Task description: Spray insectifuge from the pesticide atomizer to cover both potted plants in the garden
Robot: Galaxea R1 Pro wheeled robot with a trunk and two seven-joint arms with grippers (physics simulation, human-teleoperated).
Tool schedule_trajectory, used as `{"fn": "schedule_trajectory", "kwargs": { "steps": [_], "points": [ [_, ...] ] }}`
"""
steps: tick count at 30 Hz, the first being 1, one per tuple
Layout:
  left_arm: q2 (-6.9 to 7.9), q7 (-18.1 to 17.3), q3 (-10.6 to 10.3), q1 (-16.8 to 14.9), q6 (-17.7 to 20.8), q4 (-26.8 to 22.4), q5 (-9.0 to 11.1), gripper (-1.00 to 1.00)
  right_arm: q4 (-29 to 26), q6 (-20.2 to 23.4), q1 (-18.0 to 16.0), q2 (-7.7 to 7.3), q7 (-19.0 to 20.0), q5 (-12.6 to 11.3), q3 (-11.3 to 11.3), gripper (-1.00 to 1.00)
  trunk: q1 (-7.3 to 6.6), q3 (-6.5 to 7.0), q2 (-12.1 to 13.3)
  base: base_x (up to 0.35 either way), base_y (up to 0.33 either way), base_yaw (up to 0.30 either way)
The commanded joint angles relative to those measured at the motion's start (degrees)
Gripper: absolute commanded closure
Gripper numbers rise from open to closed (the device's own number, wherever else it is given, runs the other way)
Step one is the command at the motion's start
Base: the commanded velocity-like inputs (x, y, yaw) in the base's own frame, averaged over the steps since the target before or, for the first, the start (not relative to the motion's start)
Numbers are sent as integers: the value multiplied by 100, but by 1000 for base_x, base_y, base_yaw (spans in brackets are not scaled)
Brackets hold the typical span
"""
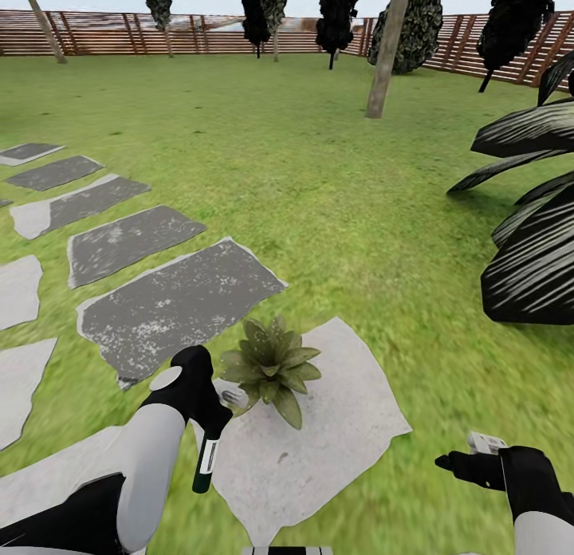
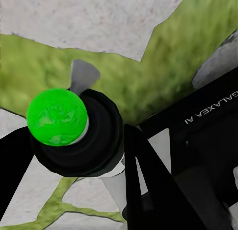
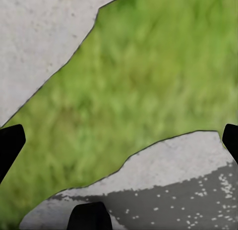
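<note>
Facing plant (image 1: pixel 272 366): dark-green, white-labelled atomizer (image 1: pixel 207 455)

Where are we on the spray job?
Pickup looks done: the left gripper holds the atomizer, its spray head right beside one potted plant on a pale stone. No spray visible, so coverage can't be judged. A second plant isn't seen yet. Right gripper is empty.
</note>
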Motion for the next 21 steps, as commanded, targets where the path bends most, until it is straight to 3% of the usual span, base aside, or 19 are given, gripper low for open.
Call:
{"fn": "schedule_trajectory", "kwargs": {
  "steps": [1,8,13,21],
  "points": [
    [-9,-54,39,-5,58,-8,-60,100,-7,3,-6,2,59,60,-17,-100,-1,-5,-2,0,0,0],
    [-9,-73,39,-5,58,-9,-54,100,-7,3,-6,2,58,56,-26,-100,-1,1,-2,0,-52,77],
    [-9,-84,39,-5,58,-9,27,100,-7,3,-6,1,60,57,-26,-100,-1,3,-2,0,-294,212],
    [-9,-86,39,-5,58,-9,194,100,-10,3,-6,-6,66,56,-29,-100,-1,4,-2,0,-335,23]
  ]
}}
